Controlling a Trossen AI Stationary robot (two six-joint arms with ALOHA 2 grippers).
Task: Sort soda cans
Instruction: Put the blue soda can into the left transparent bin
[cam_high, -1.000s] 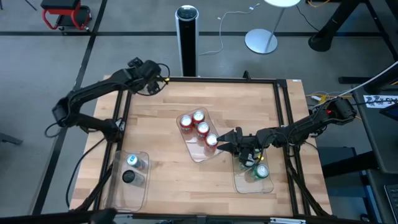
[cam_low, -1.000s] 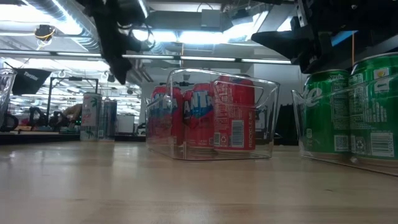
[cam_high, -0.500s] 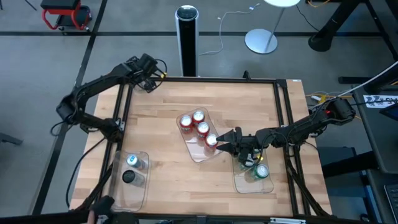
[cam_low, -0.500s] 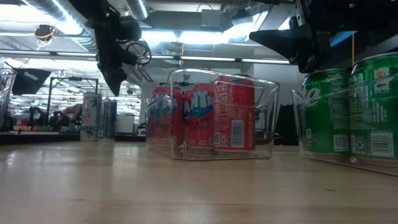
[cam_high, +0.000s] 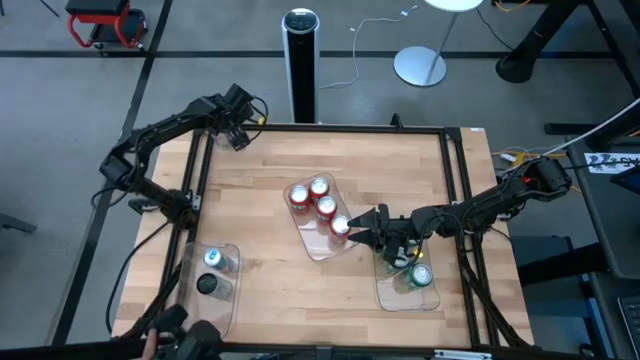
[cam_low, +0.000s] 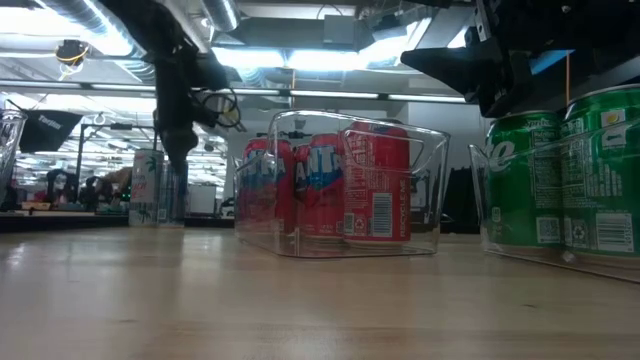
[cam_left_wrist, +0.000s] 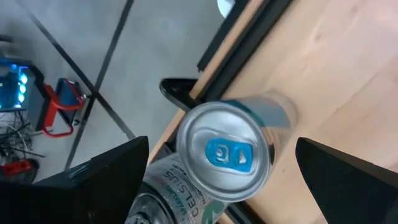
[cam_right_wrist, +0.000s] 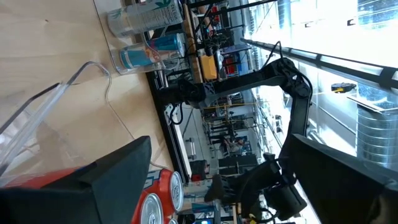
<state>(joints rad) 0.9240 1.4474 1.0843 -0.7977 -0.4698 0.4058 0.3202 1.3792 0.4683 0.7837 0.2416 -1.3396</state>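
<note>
Left wrist view: left gripper (cam_left_wrist: 221, 180) spread wide, empty, poised over silver can (cam_left_wrist: 224, 158) at far-left table (cam_high: 260, 190) edge. Risked nudging that can overboard if descended off-centre. Right gripper (cam_high: 366, 224) open, empty, beside red cans (cam_high: 322, 206), mid-table.

from my left wrist camera, a silver soda can (cam_left_wrist: 225, 155) with a blue pull tab stands upright on the pale wooden table (cam_left_wrist: 336, 81), close to its dark metal edge frame (cam_left_wrist: 239, 34). a second can (cam_left_wrist: 166, 198) with green lettering stands touching it, mostly cut off at the frame's border. my left gripper (cam_left_wrist: 225, 180) is spread wide, one dark finger (cam_left_wrist: 93, 180) on each side of the silver can and clear of it. beyond the table edge lies grey floor crossed by dark lines, with a red-framed cart (cam_left_wrist: 59, 102) on it.
</note>
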